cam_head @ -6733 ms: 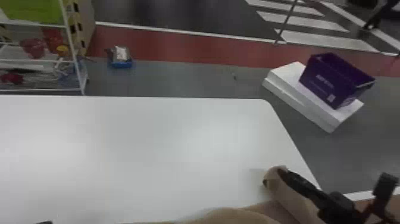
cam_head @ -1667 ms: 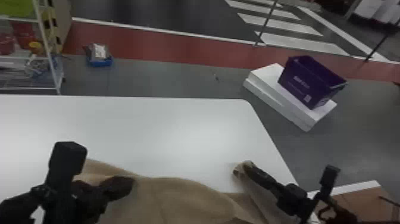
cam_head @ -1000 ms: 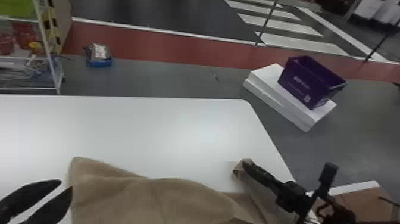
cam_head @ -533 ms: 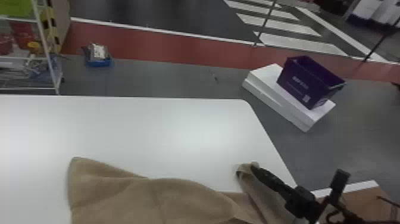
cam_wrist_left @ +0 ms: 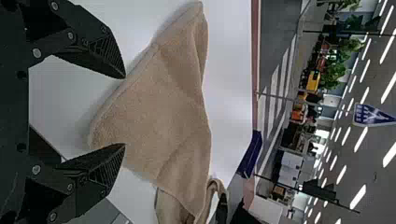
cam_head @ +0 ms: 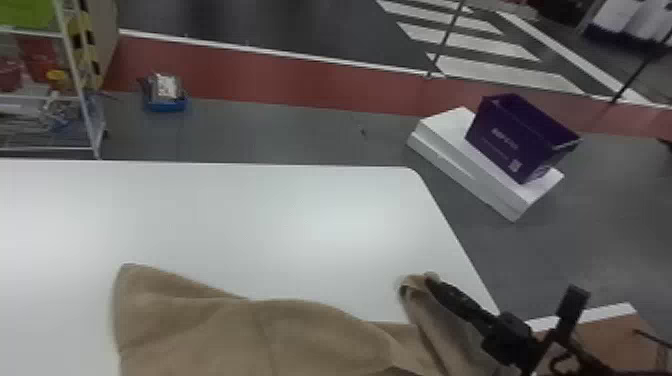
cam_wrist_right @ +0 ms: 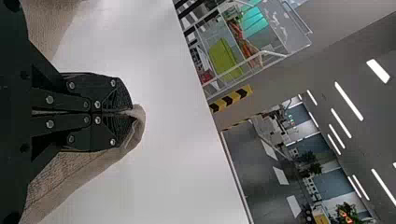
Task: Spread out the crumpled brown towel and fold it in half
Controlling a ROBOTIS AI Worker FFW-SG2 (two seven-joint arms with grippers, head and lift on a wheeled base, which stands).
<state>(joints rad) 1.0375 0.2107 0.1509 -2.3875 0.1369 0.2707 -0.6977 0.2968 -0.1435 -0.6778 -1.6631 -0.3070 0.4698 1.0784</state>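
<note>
- The white table [cam_head: 225, 215] is taken up along its near side by the cloth, and its far part is left bare.
- The brown towel [cam_head: 240, 330] is spread across the near part of the table, toward the right-hand edge. It is partly opened out: creases are seen across its middle, and a loose, bunched strip is seen near the right gripper. The near edge is cut off in the head view, so how flat it lies there cannot be told.
- The step in hand is judged to be the spreading; the fold in half has not been begun.
- The left gripper [cam_wrist_left: 124, 110] is held with its fingers wide apart and nothing clasped, close to the towel's left portion. Whether the cloth is touched by the tips cannot quite be made out.
- The right gripper [cam_wrist_right: 125, 112] is clenched on the towel, by a bit of its edge near the table's right side.
- The pinched edge [cam_wrist_right: 138, 122] is curled over at the fingertips. For the next move, a hold by the left gripper on the towel's left side seems called for, so that the cloth can be drawn taut between both grippers and smoothed. If it is pulled unevenly, the bunched strip may be folded in.
</note>
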